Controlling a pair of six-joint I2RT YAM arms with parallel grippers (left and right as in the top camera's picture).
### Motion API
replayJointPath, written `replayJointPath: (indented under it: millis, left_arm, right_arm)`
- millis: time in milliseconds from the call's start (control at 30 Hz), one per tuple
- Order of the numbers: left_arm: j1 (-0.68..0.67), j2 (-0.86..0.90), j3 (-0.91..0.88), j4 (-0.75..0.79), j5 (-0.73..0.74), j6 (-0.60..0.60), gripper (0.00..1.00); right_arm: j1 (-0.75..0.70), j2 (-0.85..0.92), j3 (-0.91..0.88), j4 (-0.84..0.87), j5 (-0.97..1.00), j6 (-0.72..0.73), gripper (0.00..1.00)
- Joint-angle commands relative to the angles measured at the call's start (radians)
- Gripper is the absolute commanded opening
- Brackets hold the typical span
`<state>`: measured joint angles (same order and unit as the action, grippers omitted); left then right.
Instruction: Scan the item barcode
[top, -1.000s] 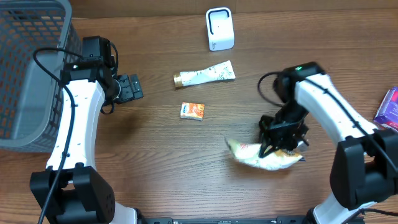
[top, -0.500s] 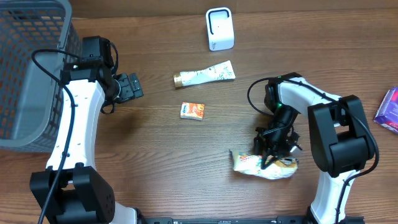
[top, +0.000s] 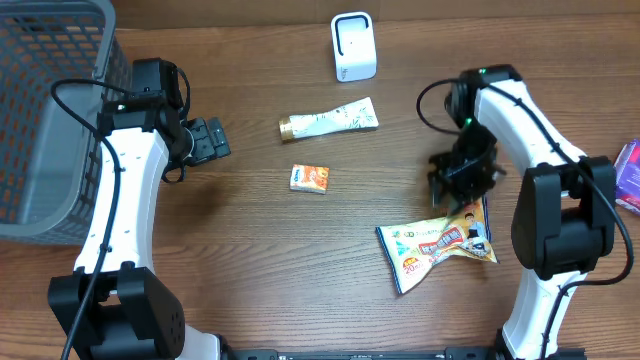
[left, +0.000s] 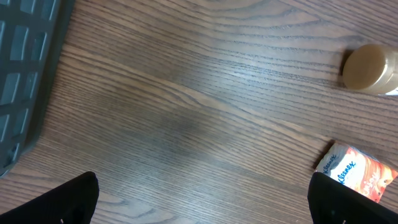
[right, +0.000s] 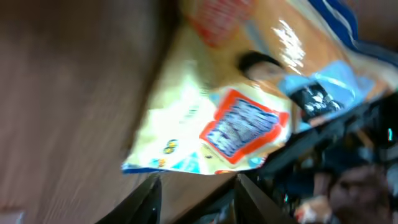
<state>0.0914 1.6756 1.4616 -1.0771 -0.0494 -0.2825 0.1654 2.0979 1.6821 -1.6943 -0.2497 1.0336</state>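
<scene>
Dropped from the right gripper (top: 463, 182) since a second ago, the snack bag (top: 436, 252) now lies flat and printed side up on the wooden table (top: 280, 265), near the front right. The gripper has moved back and down just behind it, its jaws parted with nothing between them. The left gripper (top: 212, 140) hangs spread wide and empty beside the grey basket (top: 40, 120); the white barcode scanner (top: 353, 46) stands at the far edge, well apart from the bag, with a tube (top: 330, 121) and a Kleenex pack (top: 310, 178) lying mid-table.
</scene>
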Motion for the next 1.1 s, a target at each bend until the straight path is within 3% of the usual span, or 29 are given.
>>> replayJointPath:
  millis: [0, 67, 167, 200, 233, 267, 300, 467, 533, 600, 767, 900, 1067]
  left_arm:
    - [0.000, -0.025, 0.022, 0.000, -0.003, -0.013, 1.00]
    - [0.000, -0.025, 0.022, 0.001, -0.003, -0.014, 1.00]
    - [0.000, -0.025, 0.022, 0.002, -0.003, -0.014, 1.00]
    - [0.000, -0.025, 0.022, 0.002, -0.003, -0.013, 1.00]
    - [0.000, -0.025, 0.022, 0.000, -0.003, -0.013, 1.00]
    - [0.000, -0.025, 0.022, -0.001, -0.003, -0.013, 1.00]
    - [0.000, -0.025, 0.022, 0.000, -0.003, -0.013, 1.00]
    - [0.000, -0.025, 0.022, 0.000, -0.002, -0.014, 1.00]
    - [0.000, -0.025, 0.022, -0.004, -0.002, -0.014, 1.00]
    - [0.000, -0.025, 0.022, -0.006, -0.002, -0.014, 1.00]
    - [0.000, -0.025, 0.022, -0.012, -0.002, -0.013, 1.00]
    - [0.000, -0.025, 0.022, -0.015, -0.002, -0.013, 1.00]
    - [0.000, -0.025, 0.022, -0.019, -0.002, -0.013, 1.00]
  right_arm:
    - [0.016, -0.060, 0.068, -0.002, 0.055, -0.135, 0.39]
    - [0.047, -0.161, 0.068, -0.002, 0.074, -0.279, 0.38]
    - [0.092, -0.325, 0.068, 0.000, 0.174, -0.325, 0.15]
    - [0.102, -0.372, 0.068, 0.000, 0.192, -0.325, 0.16]
    - [0.118, -0.459, 0.066, 0.000, 0.195, -0.325, 0.39]
    - [0.132, -0.538, 0.057, 0.000, 0.184, -0.328, 0.76]
    - [0.138, -0.581, 0.046, 0.000, 0.169, -0.328, 1.00]
    - [0.150, -0.774, -0.082, 0.000, 0.181, -0.182, 1.00]
    - [0.150, -0.822, -0.260, 0.028, 0.219, -0.071, 0.99]
    - [0.150, -0.828, -0.459, 0.142, 0.187, -0.018, 0.89]
    - [0.150, -0.826, -0.773, 0.395, 0.144, -0.006, 0.84]
    - [0.150, -0.826, -0.872, 0.535, 0.143, 0.014, 0.77]
    - [0.150, -0.823, -0.878, 0.646, 0.167, 0.014, 0.78]
